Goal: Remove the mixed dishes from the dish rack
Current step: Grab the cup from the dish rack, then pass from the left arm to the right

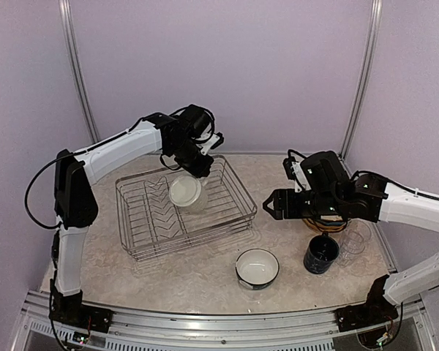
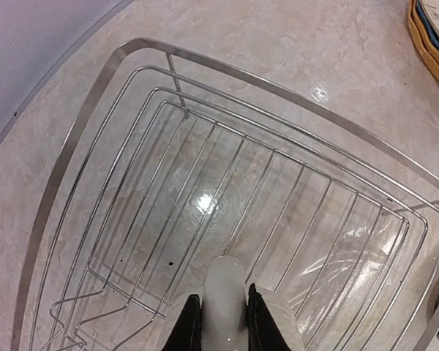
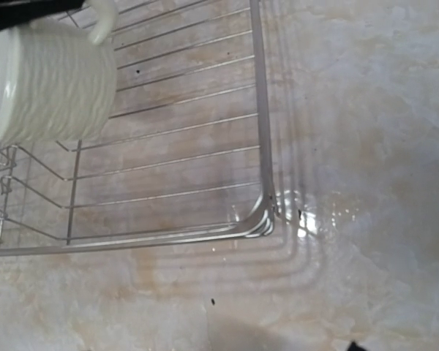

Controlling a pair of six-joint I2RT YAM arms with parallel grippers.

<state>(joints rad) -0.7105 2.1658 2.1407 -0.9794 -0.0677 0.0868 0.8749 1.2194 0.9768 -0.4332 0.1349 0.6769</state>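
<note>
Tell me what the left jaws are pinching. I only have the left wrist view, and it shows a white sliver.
Observer: A ribbed cream mug, gripped by what looks like its handle, over the rack.
Operator: Any other dish in the rack?
Observer: None shows from above, only the upright dividers.
Operator: Where do the unloaded things stand?
Observer: On the table right of the rack: a bowl, a navy mug and a glass.
</note>
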